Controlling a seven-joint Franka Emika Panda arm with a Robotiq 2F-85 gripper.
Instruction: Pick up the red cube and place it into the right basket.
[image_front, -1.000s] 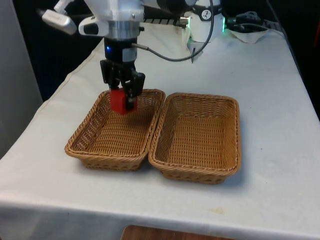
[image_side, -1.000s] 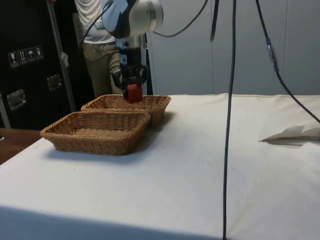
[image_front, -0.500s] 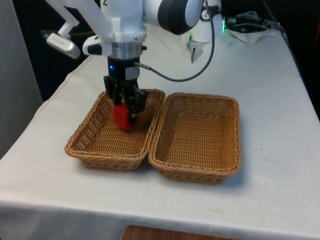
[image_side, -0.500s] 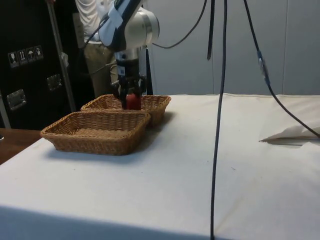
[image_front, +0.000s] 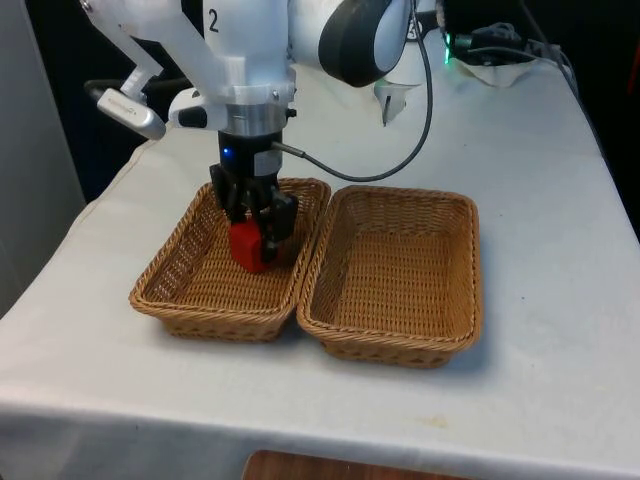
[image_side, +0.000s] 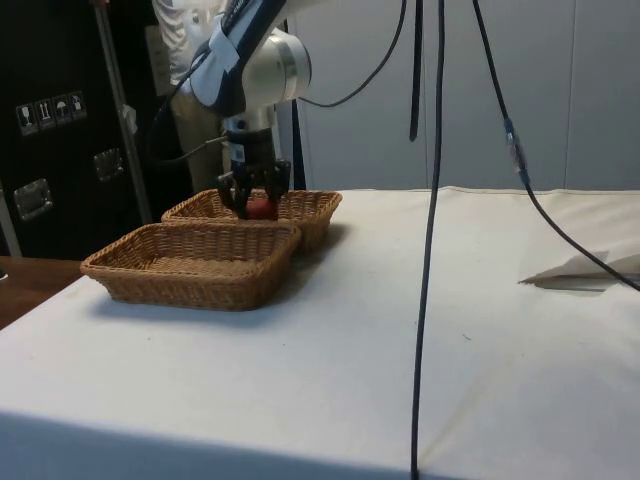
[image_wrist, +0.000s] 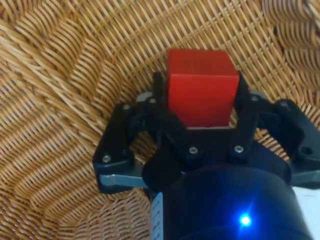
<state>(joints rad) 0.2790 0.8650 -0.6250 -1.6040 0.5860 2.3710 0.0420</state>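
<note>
Your small red cube sits pinched between the closed fingers of the black two-finger gripper, low inside the woven wicker basket on the front view's left. You're at placement; next, release it.

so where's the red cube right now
The red cube is clamped in the gripper, low inside the basket on the front view's left, about midway along its length, beside the second basket.

White cloth, crumpled paper, standing person behind table.
</note>
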